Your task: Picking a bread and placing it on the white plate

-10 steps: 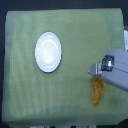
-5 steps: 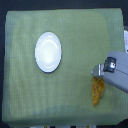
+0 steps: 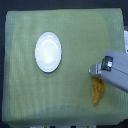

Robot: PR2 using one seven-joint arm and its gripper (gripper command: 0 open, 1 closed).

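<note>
The white plate (image 3: pixel 48 51) lies left of centre on the green cloth, with nothing on it. The bread (image 3: pixel 97 91), a golden-orange elongated loaf, lies near the exterior view's lower right, running roughly top to bottom. My grey gripper (image 3: pixel 93 71) comes in from the exterior view's right, its tip just over the bread's upper end and covering that end. The fingers are too small and blurred to show whether they stand apart or touch the bread. The plate is well to the left of the gripper.
A green cloth (image 3: pixel 30 95) covers the whole table. Its edges run along the top and bottom of the view. A white object (image 3: pixel 125 40) shows at the exterior view's right edge, off the cloth.
The gripper has hardly moved. Bread and plate have not moved.
</note>
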